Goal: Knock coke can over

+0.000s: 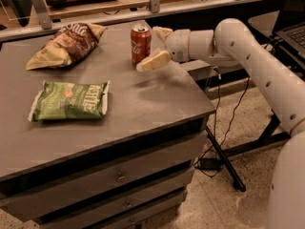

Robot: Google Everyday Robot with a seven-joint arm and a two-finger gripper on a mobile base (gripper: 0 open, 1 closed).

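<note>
Your gripper (151,47) hangs over the far right part of the counter (143,104), its two pale fingers spread apart and holding nothing. One finger (162,32) sits high, just right of the coke can's top. The other (153,61) angles down toward the near side of the can's base. Whether either finger touches the can cannot be told from this view. The white arm (248,56) reaches in from beyond the counter's right edge and bends back toward the lower right.

The coke can (140,43) stands upright close to the far edge, nearer the far right corner than the far left, with its silver rim up and its red side facing you.

Further left along the far edge, a brown-and-yellow chip bag (66,44) lies crumpled, well apart from the can. A green chip bag (71,100) lies flat near the left edge, about midway between the far and near edges.

Under the near edge, you see drawer fronts (119,175) stacked one above the other. Off the right edge, black cables (224,123) trail to the speckled floor beside a dark stand leg (228,168).
</note>
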